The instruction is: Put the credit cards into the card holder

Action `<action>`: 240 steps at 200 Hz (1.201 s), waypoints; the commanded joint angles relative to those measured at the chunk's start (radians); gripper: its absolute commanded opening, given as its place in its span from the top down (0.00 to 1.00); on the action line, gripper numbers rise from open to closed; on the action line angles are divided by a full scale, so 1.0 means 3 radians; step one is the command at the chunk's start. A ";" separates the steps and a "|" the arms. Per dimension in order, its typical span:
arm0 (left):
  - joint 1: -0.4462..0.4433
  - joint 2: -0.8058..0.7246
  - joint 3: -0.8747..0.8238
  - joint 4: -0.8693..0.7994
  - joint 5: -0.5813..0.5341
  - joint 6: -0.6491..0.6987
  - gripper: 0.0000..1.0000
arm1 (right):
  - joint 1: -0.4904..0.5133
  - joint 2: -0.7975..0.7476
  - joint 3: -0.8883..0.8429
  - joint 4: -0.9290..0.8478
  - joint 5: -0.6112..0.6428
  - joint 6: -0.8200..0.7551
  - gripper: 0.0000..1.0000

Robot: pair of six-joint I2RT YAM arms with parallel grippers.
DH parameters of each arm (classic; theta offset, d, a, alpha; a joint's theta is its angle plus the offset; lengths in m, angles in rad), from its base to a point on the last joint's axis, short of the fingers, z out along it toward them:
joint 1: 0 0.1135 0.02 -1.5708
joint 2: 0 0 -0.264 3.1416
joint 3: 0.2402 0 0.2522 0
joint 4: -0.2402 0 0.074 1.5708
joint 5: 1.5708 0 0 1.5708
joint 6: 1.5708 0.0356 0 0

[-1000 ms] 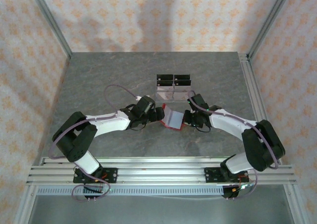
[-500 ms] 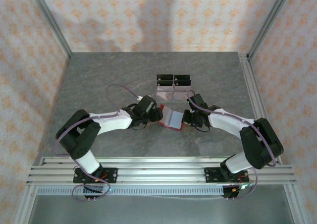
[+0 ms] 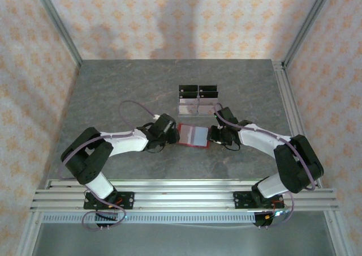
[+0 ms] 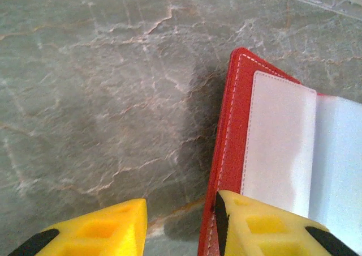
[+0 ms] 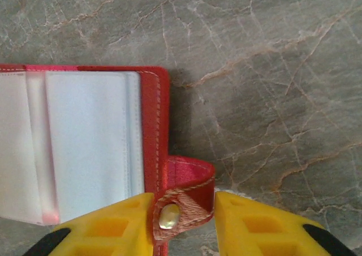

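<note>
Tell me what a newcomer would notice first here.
The red wallet lies open mid-table with its pale sleeves facing up, flanked by the left gripper and the right gripper. In the right wrist view its snap tab sits between the yellow fingers. Behind the wallet is a clear stand holding black and pale cards.

Left arm [image 3: 121,143]: elbow bent, reaching inward; left gripper [image 4: 181,225] low, jaws parted. Right arm [image 3: 261,138]: mirrored pose; right gripper [image 5: 184,222] low, jaws parted
</note>
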 commanded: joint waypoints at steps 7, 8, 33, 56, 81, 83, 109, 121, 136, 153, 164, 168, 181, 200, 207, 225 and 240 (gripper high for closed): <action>0.0009 -0.0235 -0.0128 0.0080 -0.0071 -0.0115 0.60 | -0.0019 -0.0137 0.0142 -0.0179 -0.0045 -0.0031 0.63; 0.0007 -0.0241 -0.0132 0.0078 -0.0073 -0.0116 0.60 | -0.0019 -0.0141 0.0146 -0.0184 -0.0051 -0.0030 0.63; -0.0030 -0.0482 -0.0166 -0.0064 -0.0185 -0.0136 0.42 | -0.0020 -0.0346 0.0224 -0.0317 -0.0135 -0.0002 0.59; -0.0038 -0.0681 -0.0113 -0.0256 -0.0308 -0.0071 0.28 | -0.0014 -0.0559 0.0315 -0.0440 -0.0183 0.0016 0.56; -0.0041 -0.0607 0.0158 -0.0433 -0.0307 0.0121 0.23 | -0.0002 -0.0565 0.0415 -0.0375 -0.0345 0.0092 0.56; -0.0041 -0.0589 0.0187 -0.0446 -0.0297 0.0134 0.22 | -0.0001 -0.0550 0.0422 -0.0362 -0.0356 0.0103 0.56; -0.0050 -0.0246 0.0561 -0.0536 -0.0163 0.0309 0.21 | 0.0039 -0.0307 0.0513 -0.0166 -0.0444 0.0187 0.65; -0.0066 -0.0078 0.0718 -0.0581 -0.0122 0.0365 0.21 | 0.0049 -0.0183 0.0509 -0.0024 -0.0469 0.0243 0.70; -0.0087 0.0103 0.0867 -0.0624 -0.0091 0.0431 0.21 | 0.0047 -0.0013 0.0502 0.0133 -0.0494 0.0305 0.79; -0.0112 0.0273 0.0984 -0.0649 -0.0077 0.0479 0.21 | 0.0047 0.0169 0.0494 0.0282 -0.0537 0.0342 0.87; -0.0130 0.0376 0.1049 -0.0710 -0.0097 0.0516 0.21 | 0.0047 0.0272 0.0496 0.0349 -0.0542 0.0353 0.89; -0.0132 0.0404 0.1064 -0.0740 -0.0110 0.0526 0.21 | 0.0047 0.0307 0.0499 0.0363 -0.0533 0.0350 0.90; -0.0148 0.0466 0.1077 -0.0838 -0.0180 0.0537 0.21 | 0.0047 0.0395 0.0484 0.0373 -0.0494 0.0328 0.91; -0.0161 0.0512 0.1050 -0.1010 -0.0326 0.0543 0.22 | 0.0047 0.0466 0.0405 0.0401 -0.0452 0.0299 0.91; -0.0166 0.0522 0.1032 -0.1077 -0.0384 0.0543 0.22 | 0.0047 0.0482 0.0368 0.0410 -0.0434 0.0291 0.91; -0.0169 0.0585 0.1020 -0.1270 -0.0514 0.0553 0.23 | 0.0047 0.0500 0.0264 0.0431 -0.0398 0.0276 0.91; -0.0174 0.0631 0.0975 -0.1315 -0.0559 0.0557 0.23 | 0.0048 0.0494 0.0188 0.0450 -0.0400 0.0281 0.91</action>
